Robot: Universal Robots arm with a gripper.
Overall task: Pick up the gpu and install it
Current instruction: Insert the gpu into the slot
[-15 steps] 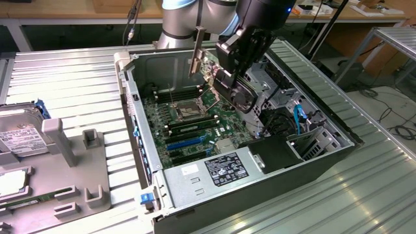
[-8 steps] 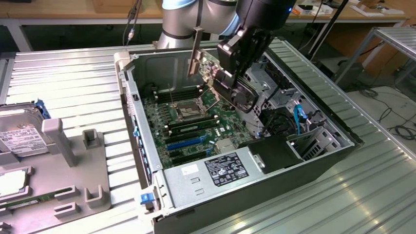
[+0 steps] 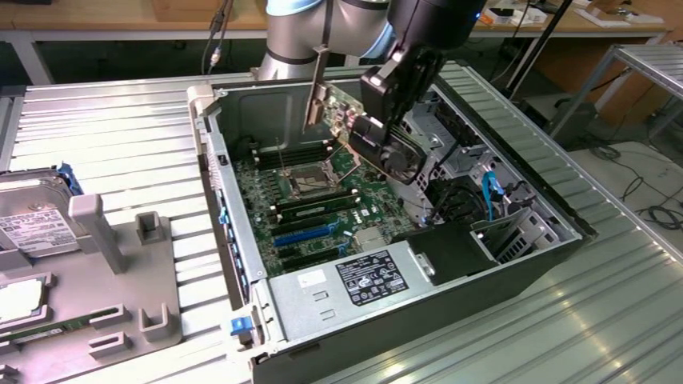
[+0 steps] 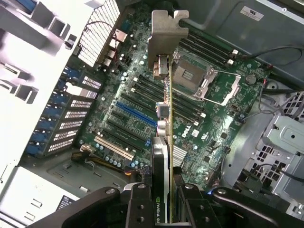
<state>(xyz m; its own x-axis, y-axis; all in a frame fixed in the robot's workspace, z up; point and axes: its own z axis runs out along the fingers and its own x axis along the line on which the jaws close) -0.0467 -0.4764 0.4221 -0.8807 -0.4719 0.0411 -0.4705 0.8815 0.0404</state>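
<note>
The gpu [image 3: 344, 120] is a green card with a silver bracket [image 3: 317, 94]. It hangs tilted in the air over the open computer case [image 3: 229, 208]. My gripper [image 3: 376, 132] is shut on its rear part. In the wrist view the gpu [image 4: 166, 118] is seen edge-on, its bracket [image 4: 166, 35] at the far end, held between the two black fingers [image 4: 137, 209]. It is clear of the motherboard [image 4: 142, 95] and hovers above the blue slot [image 4: 135, 114] and the black slots beside it.
The case lies on its side on a ribbed metal table [image 3: 107, 144]. Inside are a CPU socket [image 3: 304, 182], a power supply [image 3: 363, 276] and drive cages [image 3: 513, 224]. At the exterior view's left, a grey fixture [image 3: 117, 256] holds a hard drive [image 3: 32, 224] and a RAM stick [image 3: 53, 328].
</note>
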